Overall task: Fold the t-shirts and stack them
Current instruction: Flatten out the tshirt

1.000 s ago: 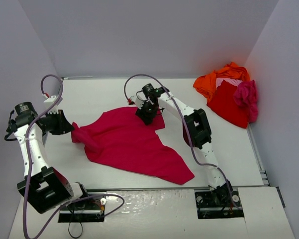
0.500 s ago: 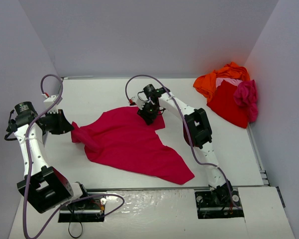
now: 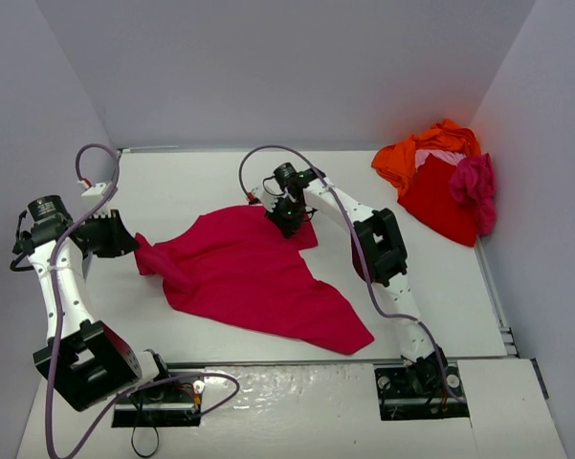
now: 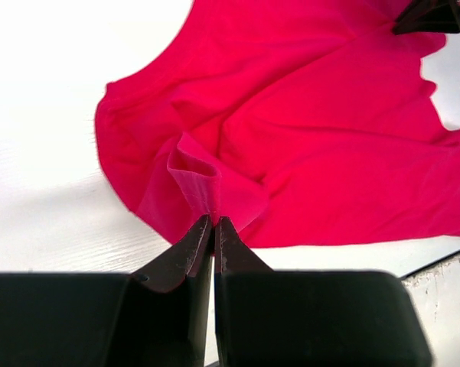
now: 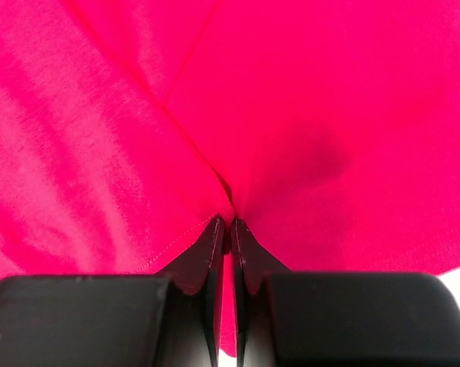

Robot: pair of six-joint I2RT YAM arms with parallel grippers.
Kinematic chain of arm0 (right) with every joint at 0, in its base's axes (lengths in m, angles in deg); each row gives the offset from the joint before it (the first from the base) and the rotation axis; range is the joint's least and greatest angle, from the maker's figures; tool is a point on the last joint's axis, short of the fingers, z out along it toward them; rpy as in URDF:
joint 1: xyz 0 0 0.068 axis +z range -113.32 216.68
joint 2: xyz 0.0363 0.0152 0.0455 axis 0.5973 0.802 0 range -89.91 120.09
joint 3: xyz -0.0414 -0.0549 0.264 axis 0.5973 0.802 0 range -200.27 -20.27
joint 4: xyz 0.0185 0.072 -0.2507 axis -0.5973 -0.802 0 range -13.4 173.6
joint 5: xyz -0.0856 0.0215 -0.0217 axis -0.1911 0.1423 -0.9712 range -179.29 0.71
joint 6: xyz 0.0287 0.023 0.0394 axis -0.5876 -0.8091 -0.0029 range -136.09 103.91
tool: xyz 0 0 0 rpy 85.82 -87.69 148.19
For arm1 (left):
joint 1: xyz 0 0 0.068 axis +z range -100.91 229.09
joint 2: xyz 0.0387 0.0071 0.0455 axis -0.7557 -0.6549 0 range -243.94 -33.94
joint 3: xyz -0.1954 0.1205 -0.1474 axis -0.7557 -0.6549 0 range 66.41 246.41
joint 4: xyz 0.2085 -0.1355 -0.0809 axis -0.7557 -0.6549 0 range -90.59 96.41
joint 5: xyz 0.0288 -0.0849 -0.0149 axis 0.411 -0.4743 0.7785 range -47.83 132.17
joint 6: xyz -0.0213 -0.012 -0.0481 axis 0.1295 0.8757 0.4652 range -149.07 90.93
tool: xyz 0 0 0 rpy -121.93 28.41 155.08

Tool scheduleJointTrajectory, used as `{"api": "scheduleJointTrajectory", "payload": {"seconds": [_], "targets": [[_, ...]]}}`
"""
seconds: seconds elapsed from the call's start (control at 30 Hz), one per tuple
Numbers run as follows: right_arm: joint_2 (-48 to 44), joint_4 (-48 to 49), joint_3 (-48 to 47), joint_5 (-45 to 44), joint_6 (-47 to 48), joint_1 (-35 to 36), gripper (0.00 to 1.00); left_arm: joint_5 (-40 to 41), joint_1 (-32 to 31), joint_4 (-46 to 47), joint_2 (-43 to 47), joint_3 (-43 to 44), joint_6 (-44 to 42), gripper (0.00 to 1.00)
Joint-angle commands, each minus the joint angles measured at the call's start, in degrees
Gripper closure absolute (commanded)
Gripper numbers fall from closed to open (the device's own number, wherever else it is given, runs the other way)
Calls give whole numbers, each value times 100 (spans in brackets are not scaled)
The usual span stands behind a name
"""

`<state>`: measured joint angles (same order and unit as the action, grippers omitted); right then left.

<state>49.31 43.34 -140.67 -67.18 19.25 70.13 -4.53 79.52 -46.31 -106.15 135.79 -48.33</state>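
Note:
A crimson t-shirt lies spread and rumpled across the middle of the table. My left gripper is shut on a pinched fold of its left edge; the left wrist view shows the cloth bunching into the closed fingertips. Over the shirt's far edge, my right gripper is shut on a small pleat of the fabric, whose folds run into its tips. More t-shirts sit heaped at the back right: orange, red, magenta and a pale pink strip.
Grey walls close in the table on the left, back and right. The white table top shows around the shirt, and its near edge runs just in front of the shirt's lower hem.
My right gripper has closed onto the far edge of the crimson shirt. The left gripper keeps its hold on the left edge in the same place.

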Motion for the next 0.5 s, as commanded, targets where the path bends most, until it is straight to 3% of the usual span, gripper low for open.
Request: {"api": "scheduleJointTrajectory", "payload": {"seconds": [0.0,0.17,0.47], "targets": [[-802,420,128,-1518,-363,2,100,390,-11,752,461,144,524,100],[-1360,931,513,-2888,-306,75,99,457,-11,565,499,498,481,100],[-1373,1065,1055,-3326,-362,409,100,413,-11,438,664,348,269,100]]}}
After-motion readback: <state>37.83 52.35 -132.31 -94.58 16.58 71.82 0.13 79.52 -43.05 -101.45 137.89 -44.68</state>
